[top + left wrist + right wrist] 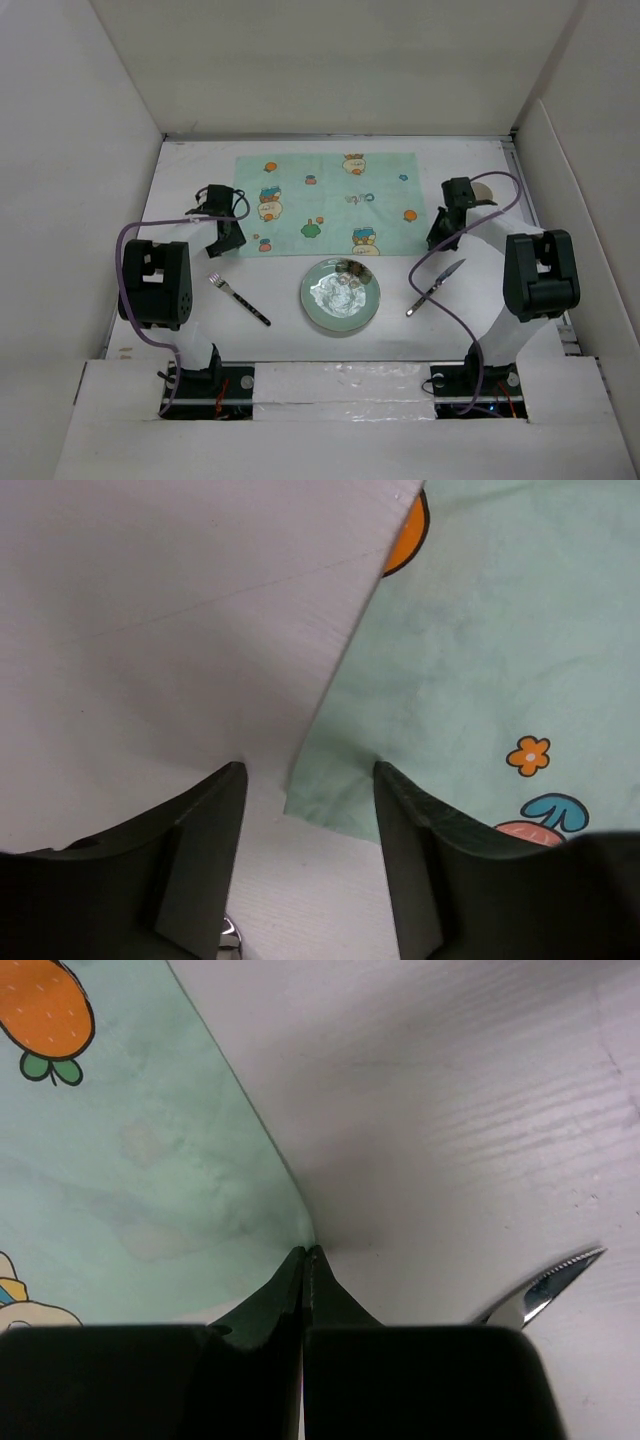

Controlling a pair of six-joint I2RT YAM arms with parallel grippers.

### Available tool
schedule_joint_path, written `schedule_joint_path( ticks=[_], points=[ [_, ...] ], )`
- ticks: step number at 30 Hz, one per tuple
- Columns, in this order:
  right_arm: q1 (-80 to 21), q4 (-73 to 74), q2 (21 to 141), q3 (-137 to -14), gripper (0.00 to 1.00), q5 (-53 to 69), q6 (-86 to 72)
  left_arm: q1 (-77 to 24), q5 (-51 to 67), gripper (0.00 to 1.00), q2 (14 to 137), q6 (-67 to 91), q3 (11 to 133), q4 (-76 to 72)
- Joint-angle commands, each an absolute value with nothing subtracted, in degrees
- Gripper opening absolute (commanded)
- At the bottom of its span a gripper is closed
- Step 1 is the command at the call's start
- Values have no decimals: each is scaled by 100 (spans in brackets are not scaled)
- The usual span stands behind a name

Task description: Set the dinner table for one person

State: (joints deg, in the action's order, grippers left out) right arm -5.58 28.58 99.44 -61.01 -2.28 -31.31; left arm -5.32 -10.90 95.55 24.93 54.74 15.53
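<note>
**Setting barely begun: both hands at mat's near corners**

Tabletop (180, 185) is matte white and flat, and carries everything. Mat (325, 200) lies flat at its far middle: thin mint cloth, rectangular, w/ cartoon prints.

L hand (310, 780) is spread, one finger either side of the mat's near-left corner, not touching cloth as far as the wrist view shows. R hand (308, 1255) is pressed together right at the near-right corner; can't tell if cloth is caught btwn.

Plate (308, 300) is round, pale green and glossy, w/ something shiny on it. It sits on bare tabletop btwn the hands, nearer the bases, just off the mat's edge. Fork (240, 300), slim metal, lies on the near side of L hand. Knife (435, 285), w/ serrated tip, lies on the near side of R hand.

Judged: nothing is on the mat yet. Mat prob. gets shifted first, w/ plate, fork and knife all left to place.
</note>
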Motion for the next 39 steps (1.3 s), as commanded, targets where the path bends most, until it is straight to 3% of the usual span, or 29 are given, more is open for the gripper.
schedule_joint_path(
  ticks=[1, 2, 3, 6, 7, 28, 29, 31, 33, 34, 39],
  points=[
    [-571, 2672, 9519, -5994, 0, -228, -3146, -545, -923, 46, 9676, 2470, 5449, 1565],
    [-632, 2689, 9449, -5968, 0, -237, -3138, -545, -897, 42, 9720, 2452, 5449, 1556],
    [-633, 2724, 9379, -5959, 0, -237, -3138, -545, -818, 28, 9738, 2435, 5449, 1564],
    [-633, 2733, 9212, -5880, 0, -307, -3138, -545, -730, 2, 9800, 2391, 5432, 1652],
    [-633, 2733, 9150, -5854, 0, -325, -3129, -545, -721, 0, 9756, 2382, 5414, 1661],
    [-510, 2883, 8429, -5186, 0, -448, -3146, -545, -659, 0, 8455, 2232, 4921, 2206],
    [-510, 2909, 8394, -5177, 0, -466, -3155, -545, -703, 9, 8438, 2250, 4965, 2223],
    [-510, 2936, 8245, -5185, 23, -422, -3155, -545, -729, 16, 8368, 2259, 5132, 2232],
    [-510, 3040, 8157, -5316, 45, -326, -3146, -545, -677, 29, 8245, 2276, 5299, 2268],
    [-510, 3137, 8078, -5509, 52, -256, -3138, -545, -529, 35, 8088, 2276, 5456, 2241],
    [-449, 3269, 7849, -6090, 55, -255, -3182, -764, -439, 40, 7638, 2215, 6362, 2320]
  ],
)
